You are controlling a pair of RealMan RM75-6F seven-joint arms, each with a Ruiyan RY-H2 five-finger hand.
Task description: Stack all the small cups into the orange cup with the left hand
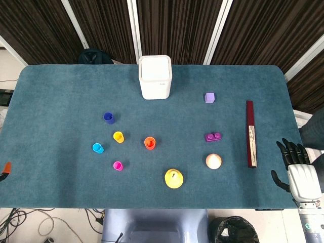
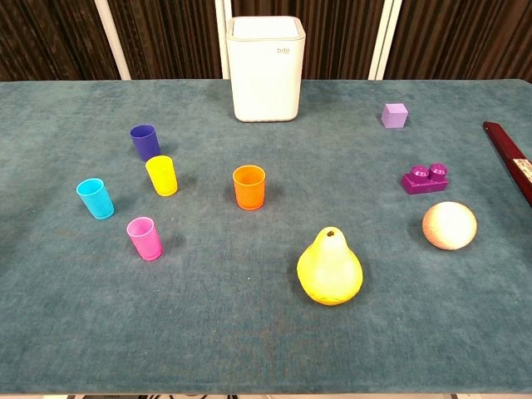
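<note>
An orange cup (image 1: pixel 149 143) (image 2: pixel 248 186) stands upright and empty near the middle of the table. To its left stand a yellow cup (image 1: pixel 118 136) (image 2: pixel 161 175), a dark blue cup (image 1: pixel 109 118) (image 2: pixel 145 142), a cyan cup (image 1: pixel 97 148) (image 2: pixel 96 199) and a pink cup (image 1: pixel 117 165) (image 2: pixel 145 238), all upright and apart from one another. My right hand (image 1: pixel 296 167) hovers at the table's front right edge, fingers spread, holding nothing. The head view shows only a fingertip of my left hand.
A white bin (image 1: pixel 155 77) stands at the back centre. A yellow pear (image 1: pixel 173 178), a pale peach (image 1: pixel 213 161), a purple brick (image 1: pixel 212 136), a lilac cube (image 1: pixel 209 97) and a long dark red box (image 1: pixel 250 133) occupy the right half. The small orange-red tip at the left edge is my left hand's.
</note>
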